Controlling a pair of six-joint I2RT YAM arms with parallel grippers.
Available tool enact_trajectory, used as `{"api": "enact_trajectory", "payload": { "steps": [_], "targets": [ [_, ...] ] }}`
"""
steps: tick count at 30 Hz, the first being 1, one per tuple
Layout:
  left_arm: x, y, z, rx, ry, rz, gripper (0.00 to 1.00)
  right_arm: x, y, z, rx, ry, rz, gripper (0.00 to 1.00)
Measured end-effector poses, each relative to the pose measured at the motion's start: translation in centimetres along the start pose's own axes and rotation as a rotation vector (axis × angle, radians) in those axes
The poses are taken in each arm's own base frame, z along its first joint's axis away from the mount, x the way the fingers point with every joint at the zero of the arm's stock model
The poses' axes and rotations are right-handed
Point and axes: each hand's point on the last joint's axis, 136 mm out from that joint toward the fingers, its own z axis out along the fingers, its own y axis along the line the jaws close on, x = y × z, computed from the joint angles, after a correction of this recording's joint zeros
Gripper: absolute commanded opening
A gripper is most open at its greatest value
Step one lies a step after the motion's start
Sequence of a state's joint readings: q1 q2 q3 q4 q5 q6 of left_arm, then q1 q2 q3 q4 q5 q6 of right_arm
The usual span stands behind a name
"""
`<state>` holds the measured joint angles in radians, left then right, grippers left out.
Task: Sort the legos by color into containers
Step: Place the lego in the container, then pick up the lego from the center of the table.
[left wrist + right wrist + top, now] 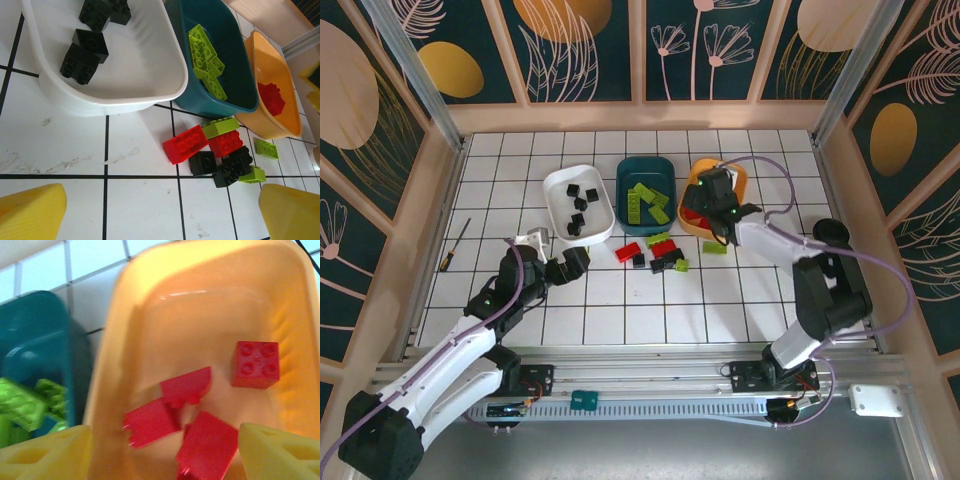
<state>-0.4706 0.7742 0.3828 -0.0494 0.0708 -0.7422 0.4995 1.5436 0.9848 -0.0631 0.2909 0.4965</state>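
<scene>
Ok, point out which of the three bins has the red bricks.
The orange bin, rightmost in the row, holds the red bricks; the white bin has black bricks, the teal bin lime green bricks.

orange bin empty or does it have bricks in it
Not empty: the orange bin has several red bricks lying on its floor, one square one apart from a loose cluster.

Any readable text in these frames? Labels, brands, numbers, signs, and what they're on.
None readable.
White bin, teal bin, orange bin and the legos: no print showing.
Small teal tag on the front rail: too small to tell whether it bears text.
Wall panels: leaf and flower patterns, no words.
</scene>
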Motion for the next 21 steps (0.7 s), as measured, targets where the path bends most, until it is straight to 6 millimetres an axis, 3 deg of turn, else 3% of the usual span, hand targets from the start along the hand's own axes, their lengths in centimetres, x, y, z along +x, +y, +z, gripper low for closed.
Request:
{"api": "enact_trajectory", "payload": {
  "steps": [2,5,8,11,14,21],
  "targets": [
    [0.3,0.2,0.0,-0.003,0.004,0.000,0.99,1.9,2.2,-2.4,-0.072,0.001,-0.037,0.80],
    [0.6,0.6,0.0,-0.006,0.005,-0.001,0.99,6.1,3.6,-4.4,-0.134,0.054,-0.089,0.77],
    [0.7,0.7,-0.1,-0.007,0.002,-0.001,0.99,10.6,1.7,-4.3,-0.103,0.140,-0.113,0.70],
    [0.7,0.7,-0.1,-0.008,0.003,-0.001,0.99,13.5,-0.9,-3.9,-0.046,0.203,-0.116,0.66],
    [0.8,0.9,0.0,-0.012,0.008,-0.002,0.99,14.8,-1.5,-3.9,-0.044,0.239,-0.114,0.67],
    [1.2,1.2,0.2,-0.024,0.021,-0.006,0.99,15.5,-0.5,-3.3,-0.093,0.268,-0.102,0.68]
  ]
}}
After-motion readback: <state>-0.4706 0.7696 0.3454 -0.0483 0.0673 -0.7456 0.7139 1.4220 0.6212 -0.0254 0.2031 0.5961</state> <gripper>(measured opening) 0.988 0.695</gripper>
